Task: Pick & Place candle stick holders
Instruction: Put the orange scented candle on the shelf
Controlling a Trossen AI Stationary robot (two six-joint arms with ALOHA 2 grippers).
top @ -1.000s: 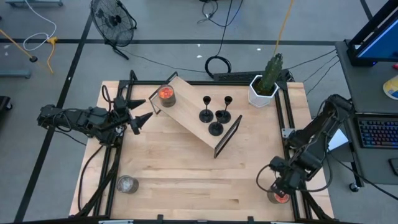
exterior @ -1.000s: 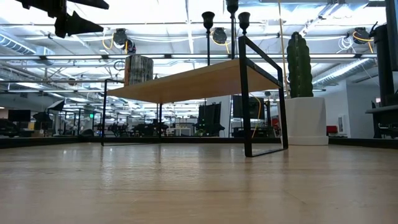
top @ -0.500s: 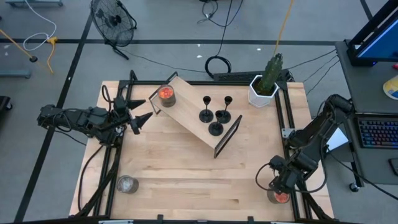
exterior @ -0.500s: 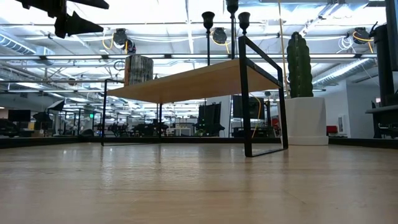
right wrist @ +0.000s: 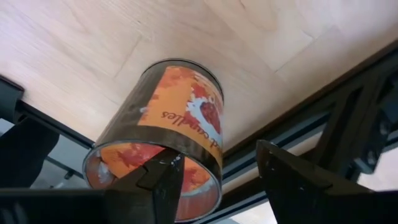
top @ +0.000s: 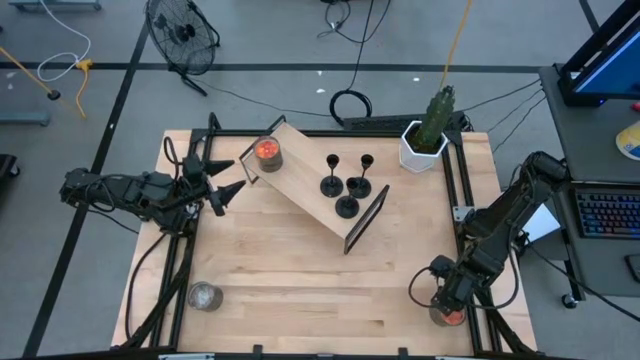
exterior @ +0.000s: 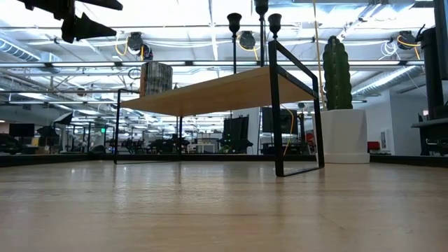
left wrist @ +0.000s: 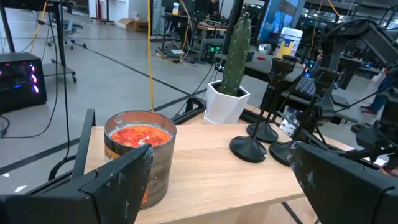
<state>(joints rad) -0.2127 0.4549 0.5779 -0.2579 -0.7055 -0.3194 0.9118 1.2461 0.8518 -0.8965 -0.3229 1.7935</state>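
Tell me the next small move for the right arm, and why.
Probably close the right gripper on the orange jar at the table's near right corner. Its jaws stand open around that jar, while the candle holders wait untouched on the shelf.

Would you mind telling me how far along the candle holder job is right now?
Nothing looks done: the candle stick holders all stand on the small shelf. The left gripper waits open beside that shelf, empty. The right gripper is open over an orange-filled jar at the table's corner. All picking remains.
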